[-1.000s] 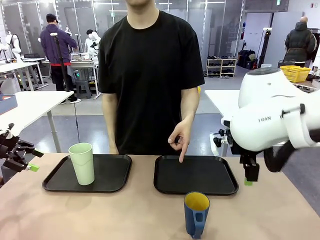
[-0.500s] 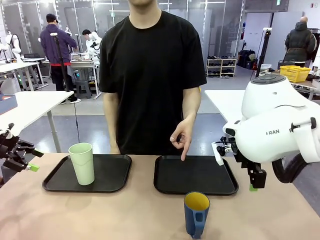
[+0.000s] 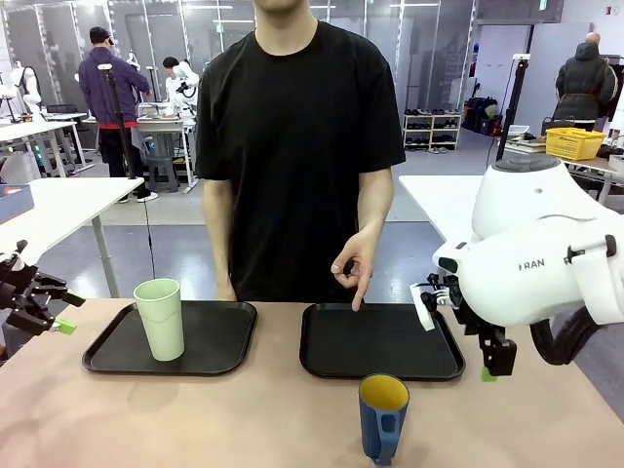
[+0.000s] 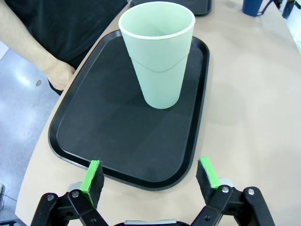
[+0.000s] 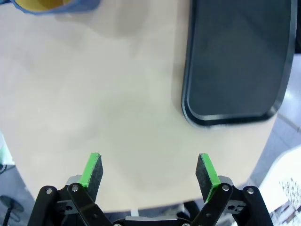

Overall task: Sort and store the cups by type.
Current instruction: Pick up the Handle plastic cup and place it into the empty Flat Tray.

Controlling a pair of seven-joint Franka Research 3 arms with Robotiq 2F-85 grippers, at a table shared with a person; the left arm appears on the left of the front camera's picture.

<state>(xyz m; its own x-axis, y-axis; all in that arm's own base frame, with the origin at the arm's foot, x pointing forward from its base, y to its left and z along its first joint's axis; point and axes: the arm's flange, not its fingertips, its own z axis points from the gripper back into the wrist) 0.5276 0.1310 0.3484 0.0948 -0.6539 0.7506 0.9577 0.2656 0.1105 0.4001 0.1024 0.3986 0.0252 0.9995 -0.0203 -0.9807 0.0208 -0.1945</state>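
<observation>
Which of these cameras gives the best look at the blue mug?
The front view: the blue mug stands whole in the foreground, with its handle and yellow inside plain to see. The right wrist view catches just its rim at the top edge; the left wrist view shows a dark blue sliver in the top corner.

Lit brightly and evenly from overhead, no hard glare. Throws only a soft, short shadow from the tumbler (image 4: 157,56) onto the black tray (image 4: 84,122) under it. Leaves a dull grey sheen on that tray beside the tumbler. Reads sharp around the tumbler in the front view; bows the tray's rim in the left wrist view. Slightly blurs the mug (image 5: 70,4), right of the tumbler, in the right wrist view.
</observation>
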